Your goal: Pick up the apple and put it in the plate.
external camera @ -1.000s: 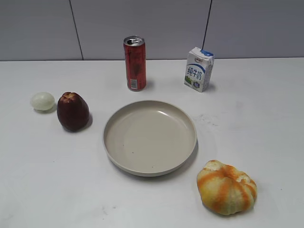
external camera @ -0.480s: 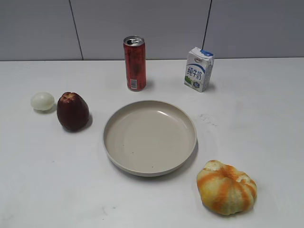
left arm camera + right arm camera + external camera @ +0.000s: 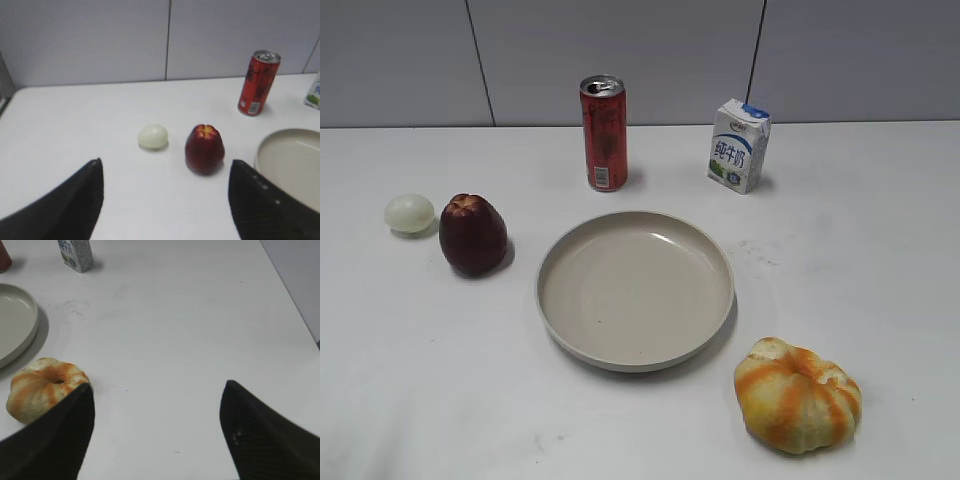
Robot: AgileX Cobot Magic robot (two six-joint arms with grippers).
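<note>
On my left wrist feed, the left claw (image 3: pixel 165 192) is spread wide with nothing between its two dark fingers (image 3: pixel 67 202), hanging above the table (image 3: pixel 75 125) and looking down and forward at the fruit. The apple (image 3: pixel 204 149) sits just ahead of the gap, a bit toward the right finger. It's dark maroon-red, glossy, tall and kind of cone-shaped, with a paler yellowish lobed top, standing upright on the table. A small pale egg-shaped ball (image 3: pixel 153 136) lies just beside it on the left, not touching as far as I can see.

To the apple's right is the plate (image 3: pixel 280 145), a wide shallow cream dish with a raised rim, empty, only partly in frame here. So the apple is on the table left of the plate, near it but apart.

Compared with the shots from a second ago and half a second ago, nothing on the table has shifted in the outside view: apple (image 3: pixel 473 234), ball (image 3: pixel 409 213) and plate (image 3: pixel 560 250) are all in the same spots. Neither arm shows in that view.

The right claw (image 3: pixel 157 432) is also spread open and empty, hovering over bare table, with the orange-and-yellow pumpkin (image 3: pixel 42 390) right by its left finger.

Farther back stand a red can (image 3: pixel 604 132) and a small milk carton (image 3: pixel 738 145), both upright near the wall.
</note>
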